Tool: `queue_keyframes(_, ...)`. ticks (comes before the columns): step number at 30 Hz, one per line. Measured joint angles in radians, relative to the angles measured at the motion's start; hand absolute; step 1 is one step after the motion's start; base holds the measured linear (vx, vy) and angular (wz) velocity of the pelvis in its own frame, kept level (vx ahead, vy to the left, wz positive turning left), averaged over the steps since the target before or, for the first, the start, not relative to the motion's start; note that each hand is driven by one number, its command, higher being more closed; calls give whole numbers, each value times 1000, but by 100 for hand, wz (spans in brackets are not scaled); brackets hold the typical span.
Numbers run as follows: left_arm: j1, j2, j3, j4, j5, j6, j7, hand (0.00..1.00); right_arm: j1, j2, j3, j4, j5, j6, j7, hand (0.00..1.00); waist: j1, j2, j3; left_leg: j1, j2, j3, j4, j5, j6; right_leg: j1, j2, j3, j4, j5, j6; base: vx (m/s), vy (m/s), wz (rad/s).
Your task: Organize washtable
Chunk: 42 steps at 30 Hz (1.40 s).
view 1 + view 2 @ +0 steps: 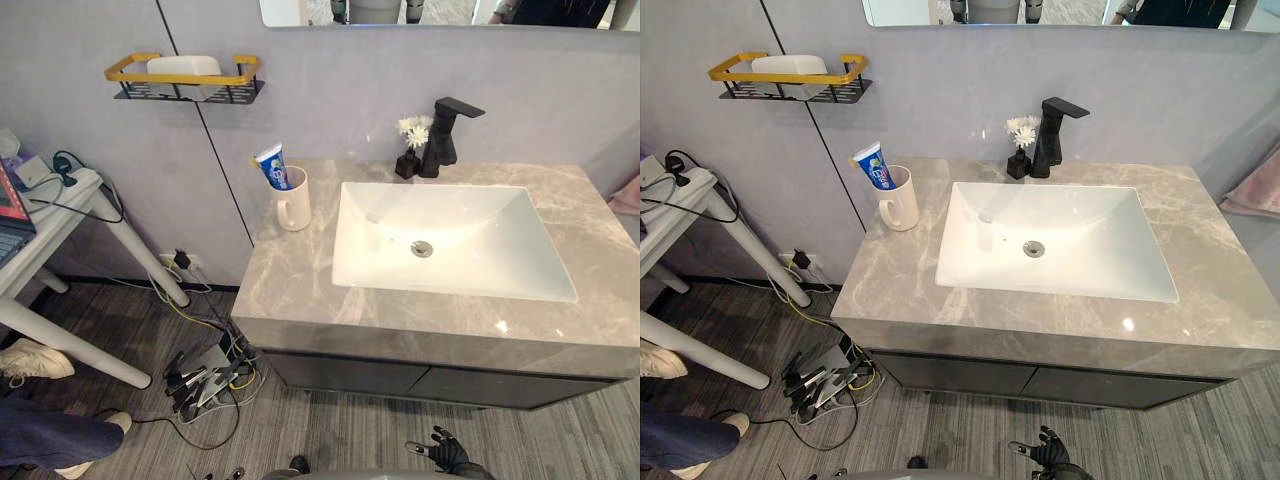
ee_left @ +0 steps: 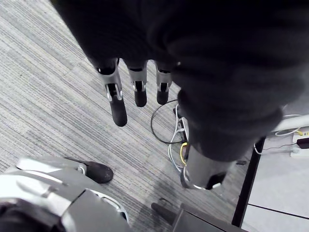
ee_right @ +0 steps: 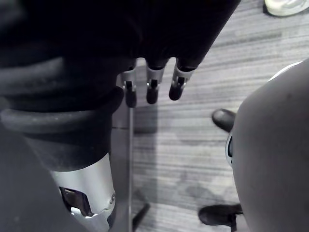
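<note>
Your left hand [image 2: 117, 99] is hanging low over the floor with its fingers straight and released, gripping nothing. Your right hand [image 1: 443, 452] is hanging down on the other side, fingers relaxed and likewise empty.

Ahead of you, the grey marble counter [image 1: 290, 290] is carrying the white sink [image 1: 470, 250], which is taking up most of its right half. Left of the sink, near the counter's far left corner, a cream mug [image 1: 293, 205] is standing upright with a toothpaste tube [image 1: 272, 166] leaning inside it, cap down. Expect the mug to be rigid, smooth and breakable. Wrapping the body or hooking the handle, which is angled to your left, looks safer than pinching the rim. The tube is probably light and soft, so it may tip out if you are tilting the mug.

At the back edge, a small dark vase [image 1: 407, 163] of white flowers [image 1: 414, 127] is sitting just beside the black faucet [image 1: 443, 135]. It looks top-heavy and easy to topple, so take it low on the body.

Farthest, on the wall to the left, a yellow-railed shelf [image 1: 180, 78] is holding a white bar [image 1: 183, 65], likely soap and slippery.
</note>
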Motion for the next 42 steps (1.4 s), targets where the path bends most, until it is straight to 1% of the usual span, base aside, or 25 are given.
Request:
queue_keyframes(4, -8, -4, -35, -23, 2, -10, 2, 0, -13, -11, 20, 0, -4, 1, -4, 0, 0, 9, 13, -81, 7, -12, 68, -18, 8, -56, -23, -25, 36, -10, 0, 13, 12, 18)
queue_keyframes(5, -8, -3, -35, -27, 2, -10, 2, 0, -17, -11, 19, 0, -5, 1, -4, 0, 1, 0, 22, -90, 8, -14, 86, -27, 6, -61, -26, -22, 42, -11, -1, 30, 29, -8)
queue_keyframes(6, -10, -3, -36, -35, 2, -11, 2, 0, -22, -10, 19, -3, -6, 1, -5, 0, 1, 7, 33, -99, 11, -14, 135, -54, 7, -60, -31, -8, 55, -14, -2, 18, 50, -31)
queue_keyframes(10, -8, 2, -47, -49, 12, -21, 2, 0, -30, -9, 20, -4, -14, 2, -19, 0, 1, -3, 44, -118, 19, -18, 266, -126, -2, -82, -49, 79, 84, -14, 1, -13, 60, -61)
queue_keyframes(12, -9, 4, -58, -47, 22, -22, 4, 0, -33, -10, 19, -17, -14, 2, -25, 0, -2, -1, 45, -118, 14, -69, 283, -163, -14, -131, -56, 144, 110, -7, 9, -46, 70, -92)
queue_keyframes(15, -19, 18, -79, -33, 63, -21, 2, 0, -5, 4, -25, -77, -7, 4, -24, 0, -37, -4, 50, -105, -28, -53, 272, -188, 8, -182, -102, 213, 158, 4, 27, -42, 139, -56)
queue_keyframes(19, -29, 40, -127, -7, 111, -21, -1, 0, 12, 10, -45, -114, -15, 7, -21, 0, -53, -7, 53, -55, -76, 44, 269, -209, 44, -237, -162, 257, 256, 8, 24, -90, 202, -60)
queue_keyframes(21, -43, 46, -144, 14, 130, -19, -2, 0, 11, 5, -43, -121, -13, 5, -18, 0, -55, 6, 59, -43, -76, 124, 269, -221, 101, -247, -182, 183, 277, 37, -26, -149, 168, -89)
queue_keyframes(22, -44, 47, -144, 12, 136, -20, -7, 0, 10, 4, -46, -136, -11, 5, -15, 0, -58, 14, 65, -34, -74, 157, 268, -225, 122, -263, -214, 103, 368, 0, -70, -206, 174, -99)
queue_keyframes(23, -45, 51, -147, 12, 146, -19, -19, 0, 15, 4, -48, -153, -12, 3, -11, 0, -65, 1, 76, -27, -70, 188, 268, -228, 131, -282, -254, 10, 554, -68, -113, -187, 147, -88)
queue_keyframes(24, -54, 59, -156, 23, 147, -17, -25, 0, 13, 6, -50, -151, -12, 2, -4, 0, -68, 18, 82, -19, -59, 214, 268, -229, 136, -277, -263, -42, 717, -124, -125, -117, 102, -73)
queue_keyframes(26, -62, 67, -157, 33, 146, -8, -41, 0, 13, 14, -52, -144, -11, 1, -4, 0, -73, 12, 83, -14, -44, 262, 263, -224, 138, -235, -257, -100, 871, -168, -150, -91, 48, -77)
queue_keyframes(27, -60, 72, -158, 33, 145, -6, -43, 0, 10, 16, -57, -129, -11, 1, -4, 0, -78, 2, 79, -13, -43, 299, 256, -221, 141, -191, -260, -146, 901, -187, -145, -101, 19, -111)
queue_keyframes(30, -70, 77, -160, 33, 144, 9, -44, 0, -10, 16, -55, -65, -16, 1, -4, 0, -69, -14, 59, -34, -18, 436, 250, -221, 142, -71, -278, -279, 860, -236, -150, -77, -34, -145)
queue_keyframes(32, -81, 78, -163, 31, 144, 18, -45, 0, -18, 12, -36, -36, -26, 5, -4, 0, -51, -14, 33, -92, 37, 583, 278, -220, 140, -49, -285, -334, 711, -226, -150, -78, -87, -238)
queue_keyframes(33, -83, 88, -167, 27, 144, 19, -45, 0, -18, 12, -29, -36, -27, 7, -5, 0, -53, -24, 28, -106, 67, 659, 301, -220, 140, -35, -290, -349, 594, -180, -156, -83, -181, -246)
queue_keyframes(34, -93, 98, -167, 22, 142, 20, -44, 0, -15, 7, -13, -36, -35, 8, -5, 0, -53, -40, 23, -108, 102, 720, 343, -223, 137, -24, -288, -347, 469, -106, -117, -64, -229, -212)
queue_keyframes(35, -102, 100, -167, 20, 141, 20, -43, 0, -16, 4, -4, -36, -34, 9, -5, 0, -54, -39, 22, -105, 127, 740, 365, -223, 136, -27, -256, -342, 424, -103, -105, -7, -403, -208)
queue_keyframes(36, -101, 98, -176, 8, 134, 18, -44, 0, -15, -7, 22, -37, -38, 10, -6, 0, -51, -34, 10, -88, 187, 778, 427, -223, 136, -19, -204, -319, 343, -93, -95, 53, -377, -155)
queue_keyframes(37, -100, 99, -176, 6, 128, 15, -44, 0, -15, -10, 38, -37, -43, 10, -5, 0, -52, -36, 3, -85, 226, 798, 493, -224, 137, -8, -180, -299, 299, -82, -79, 55, -429, -177)
queue_keyframes(38, -102, 104, -172, 1, 121, 11, -44, 0, -12, -20, 53, -37, -44, 10, -7, 0, -52, -56, -10, -102, 239, 815, 550, -252, 95, 0, -156, -242, 223, -72, -62, 18, -221, -142)
queue_keyframes(39, -114, 79, -173, -8, 107, 8, -42, 0, -19, -38, 63, -37, -45, 10, -10, 0, -54, -43, -15, -116, 188, 800, 450, -251, 93, 0, -151, -193, 171, -48, -22, -6, -154, -134)
queue_keyframes(40, -116, 59, -173, -13, 107, 6, -42, 0, -17, -45, 68, -35, -45, 10, -10, 0, -51, -26, -20, -112, 171, 804, 392, -228, 103, -4, -137, -177, 150, -38, -6, 62, -70, -151)
queue_keyframes(41, -121, 26, -173, -12, 104, 2, -40, 0, -22, -35, 108, -28, -45, 9, -5, 0, -57, -22, -42, -75, 186, 871, 381, -188, 81, -9, -109, -135, 97, -19, 26, 94, -72, -142)
queue_keyframes(42, -119, 26, -172, -16, 104, 0, -41, 0, -17, -14, 130, -28, -45, 7, -1, 0, -58, -34, -44, -51, 204, 903, 395, -190, 78, -6, -93, -132, 77, -11, 20, 99, -94, -140)
